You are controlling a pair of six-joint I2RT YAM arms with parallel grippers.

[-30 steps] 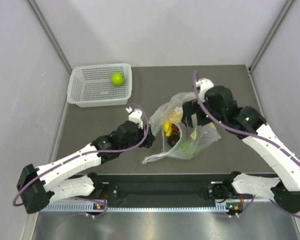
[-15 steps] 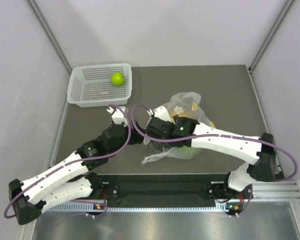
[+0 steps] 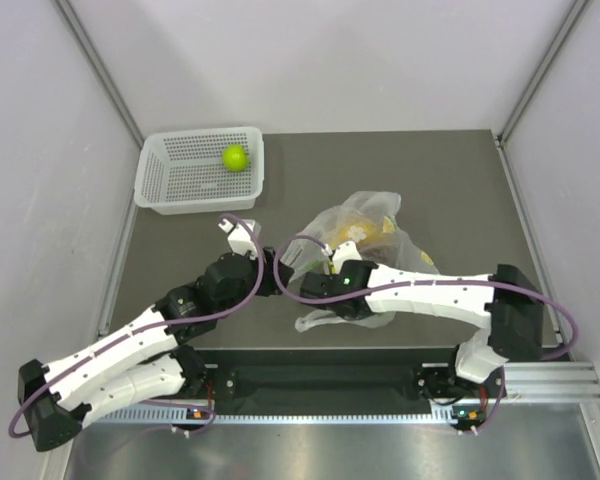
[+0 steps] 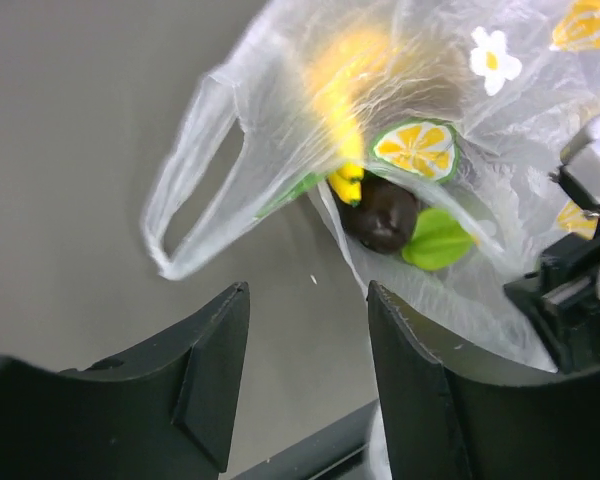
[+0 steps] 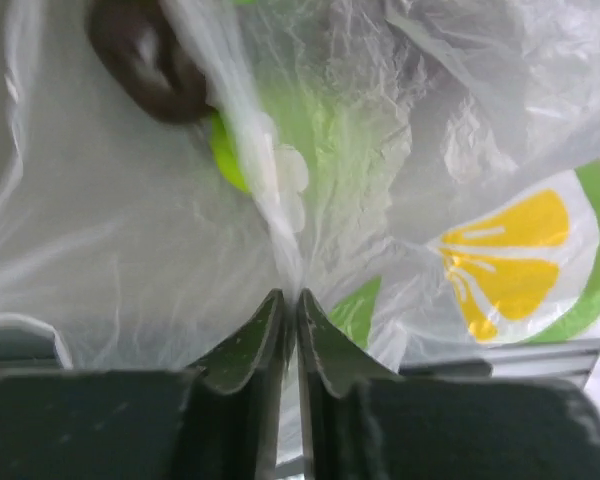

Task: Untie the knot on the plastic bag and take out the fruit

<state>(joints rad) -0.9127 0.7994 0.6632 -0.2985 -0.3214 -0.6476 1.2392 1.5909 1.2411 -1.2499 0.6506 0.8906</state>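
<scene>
Slid toward six o'clock: right tool [image 5: 291, 297], pinched shut on plastic bag [image 3: 365, 220] film mid-bench [image 3: 460, 180]. Left tool [image 4: 305, 300] spread, empty, at bag's nine o'clock. Likely spreading the mouth; fruit [image 4: 380, 215] inside.

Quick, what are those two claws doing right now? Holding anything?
Left gripper: open, holding nothing.
Right gripper: shut, pinching a fold of the plastic bag.
</scene>
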